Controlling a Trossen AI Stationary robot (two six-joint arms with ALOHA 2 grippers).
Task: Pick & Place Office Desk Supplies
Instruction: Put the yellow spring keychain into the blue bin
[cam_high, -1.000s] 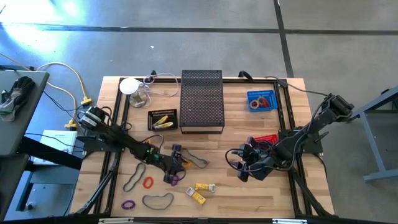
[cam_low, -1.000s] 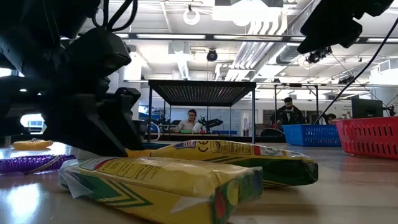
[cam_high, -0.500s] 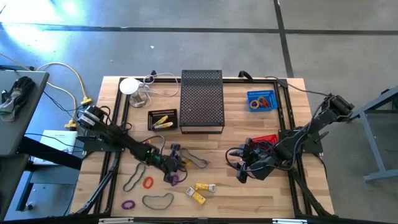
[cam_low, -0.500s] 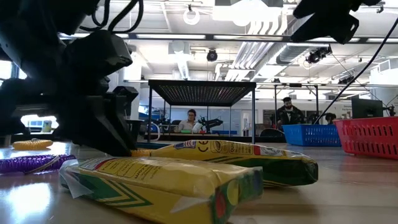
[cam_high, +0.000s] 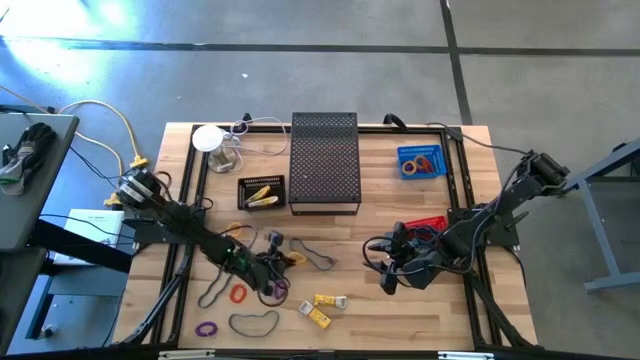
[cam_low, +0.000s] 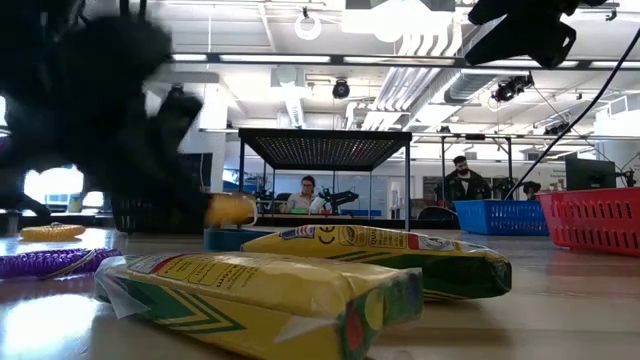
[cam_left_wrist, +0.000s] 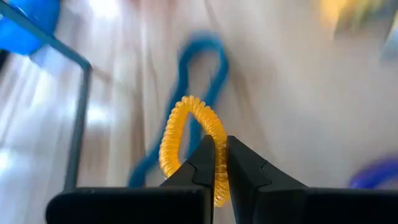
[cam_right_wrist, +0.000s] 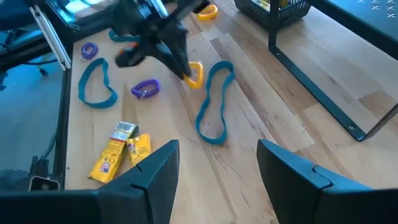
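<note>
At the lower left of the overhead frame, your left gripper (cam_high: 283, 263) is clamped on a small yellow coiled band (cam_left_wrist: 186, 143), its two dark fingers (cam_left_wrist: 205, 163) pressed together over the loop in the wrist picture. Around it on the pale wooden table (cam_high: 400, 310) you can see the loose supplies: a long dark rubber loop (cam_high: 215, 287), a small red ring (cam_high: 238, 294), a small purple ring (cam_high: 206, 328) near the bottom edge, and a kidney-shaped dark loop (cam_high: 254, 322) beside it. Just right of the gripper lies another long dark loop (cam_high: 318, 256), with a purple coiled band (cam_high: 280, 290) below it. Moving toward centre, two yellow rectangular packets (cam_high: 323, 307) sit side by side, filling the foreground of the low picture. Above them stand a small black mesh tray (cam_high: 261, 193) and a tall black mesh stand (cam_high: 324, 160). At right of centre your right gripper (cam_high: 385, 262) hangs with its fingers partly open, holding nothing, next to a red basket (cam_high: 432, 222); a blue bin (cam_high: 420, 161) sits at upper right.
</note>
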